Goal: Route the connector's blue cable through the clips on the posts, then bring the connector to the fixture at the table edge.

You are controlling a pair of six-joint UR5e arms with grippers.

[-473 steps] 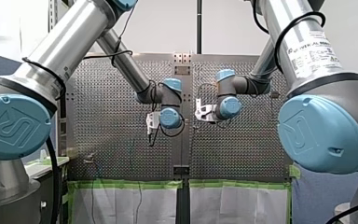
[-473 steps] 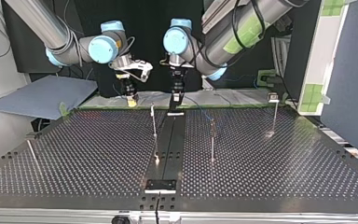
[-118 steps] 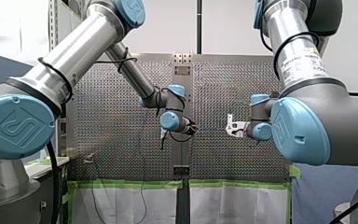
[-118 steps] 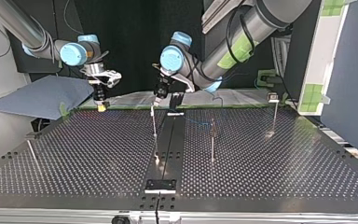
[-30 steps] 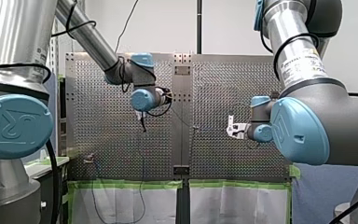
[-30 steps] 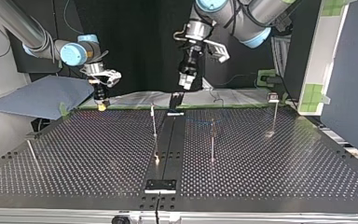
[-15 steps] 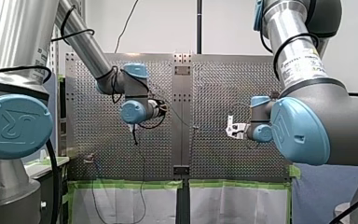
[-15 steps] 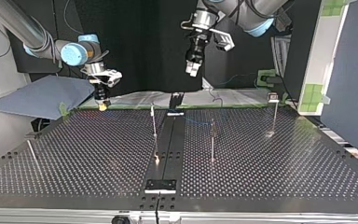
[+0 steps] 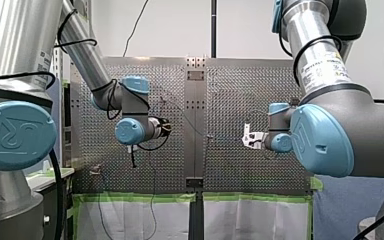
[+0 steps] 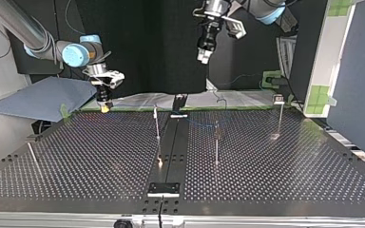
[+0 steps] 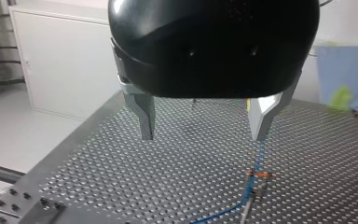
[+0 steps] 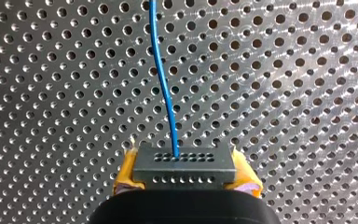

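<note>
Over at the far edge of the perforated table [image 10: 76, 156], toward the top view's left, the right gripper [image 10: 105, 107] hangs low, close above the surface. Its yellow pads [image 12: 127, 171] are clamped on either side of the connector [image 12: 184, 164], a small dark block with rows of tiny holes in its face. Out of one of those holes the blue cable [image 12: 164, 84] rises and runs off across the table ahead of the gripper. Well apart from all that, the left gripper [image 10: 203, 57] is high above the table, a little right of the middle of the top view, pointing downward. Seen from its own wrist, its two metal fingers [image 11: 144, 119] stand spread wide with nothing between them. Below and ahead of those fingers a stretch of the cable climbs to a small orange clip [image 11: 260, 174], though whether it sits inside the clip I can't make out. From across the table the cable shows faintly beside the post [image 10: 216, 147] just right of the dark centre strip [image 10: 171, 142], while the neighbouring post [image 10: 157, 126] on the strip's other side stands upright
</note>
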